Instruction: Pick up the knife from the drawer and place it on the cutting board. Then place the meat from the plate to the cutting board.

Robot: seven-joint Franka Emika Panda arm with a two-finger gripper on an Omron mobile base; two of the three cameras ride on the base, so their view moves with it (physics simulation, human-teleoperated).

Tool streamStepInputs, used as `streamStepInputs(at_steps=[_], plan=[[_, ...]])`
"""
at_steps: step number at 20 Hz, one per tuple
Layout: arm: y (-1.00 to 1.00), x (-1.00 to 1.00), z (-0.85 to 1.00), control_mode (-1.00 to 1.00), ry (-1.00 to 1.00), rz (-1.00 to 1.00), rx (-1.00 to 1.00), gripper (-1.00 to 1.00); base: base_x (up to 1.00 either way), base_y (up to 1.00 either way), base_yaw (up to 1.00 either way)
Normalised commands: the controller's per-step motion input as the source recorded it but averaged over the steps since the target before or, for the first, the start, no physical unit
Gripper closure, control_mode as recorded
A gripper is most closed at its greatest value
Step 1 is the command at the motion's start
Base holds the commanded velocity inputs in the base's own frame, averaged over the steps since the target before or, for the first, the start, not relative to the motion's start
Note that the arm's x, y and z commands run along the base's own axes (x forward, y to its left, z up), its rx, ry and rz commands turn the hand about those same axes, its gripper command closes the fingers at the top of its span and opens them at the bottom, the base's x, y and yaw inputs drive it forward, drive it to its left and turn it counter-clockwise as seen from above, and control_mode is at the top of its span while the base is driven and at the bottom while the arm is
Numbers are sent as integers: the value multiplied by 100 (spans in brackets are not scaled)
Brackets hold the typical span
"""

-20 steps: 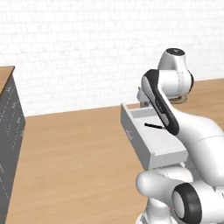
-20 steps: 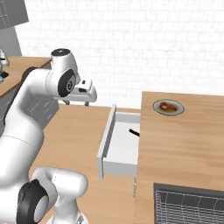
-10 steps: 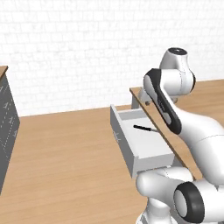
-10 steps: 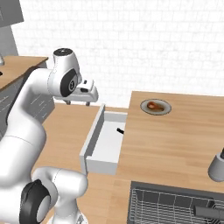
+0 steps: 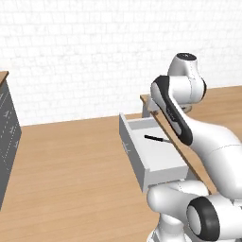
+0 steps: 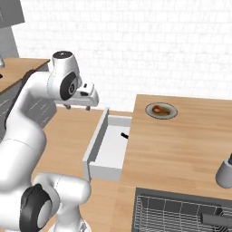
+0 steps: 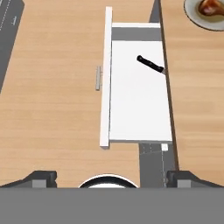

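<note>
We had the drawer [image 7: 139,100] pulled out wide, white and shallow, its small metal handle [image 7: 98,78] on the front. The knife [image 7: 150,64] lay flat on the drawer floor near the back, close to the counter [image 6: 181,140] edge, angled; in the hand view only the black handle end showed clearly, the tip ran under the counter lip, so we could not see the blade. In the left base view the knife [image 5: 154,139] showed as a thin dark line on the white floor.

The end effector [image 6: 77,105] hovered above and outside the drawer, jaws spread wide and released, holding nothing; well apart from the knife.

Handling, as we judged it: the knife looked light, stiff and slim, lying low on a smooth floor, so it could skid or pivot if nudged from one side. We reckoned the black handle was the place to take hold, jaws set across its width, coming straight down; the handle is thicker than the blade and less slippery. The counter lip just beside it left little room on that side.

The meat [image 7: 208,7] sat on the grey plate [image 7: 192,15] on the counter, well apart from the drawer, looking small, lumpy, likely soft. We could not find the cutting board in these pictures
</note>
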Motion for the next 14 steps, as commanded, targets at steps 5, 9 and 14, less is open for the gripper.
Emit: streamStepInputs(at_steps=[5, 9, 14], plan=[[46, 62, -93, -100, 26, 0, -2, -100, 0, 0, 0], [5, 45, -100, -100, 25, 0, 0, -100, 0, 0, 0], [0, 36, -100, -100, 18, 0, 0, -100, 0, 0, 0]])
